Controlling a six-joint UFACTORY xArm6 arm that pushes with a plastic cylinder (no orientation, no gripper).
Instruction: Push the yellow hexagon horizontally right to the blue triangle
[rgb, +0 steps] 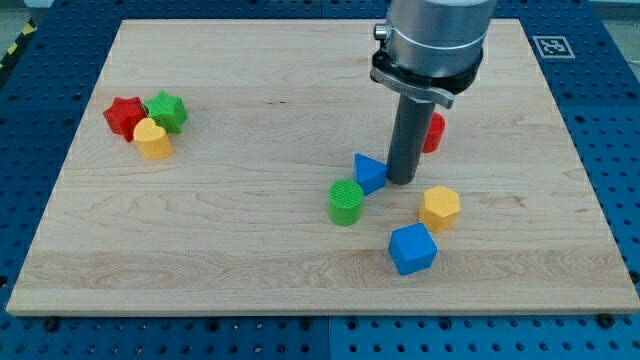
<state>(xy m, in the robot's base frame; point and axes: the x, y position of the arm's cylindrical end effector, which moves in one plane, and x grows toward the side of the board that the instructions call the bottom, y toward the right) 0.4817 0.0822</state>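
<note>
No pincer is fitted; my tip is set beside the blue triangle near the table's centre, while the yellow hexagon, toward the bottom-right corner, is judged unpushed.

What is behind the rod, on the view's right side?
A red block shows partly beyond the rod; its shape and left part are covered. My tip sits right beside the blue triangle.
</note>
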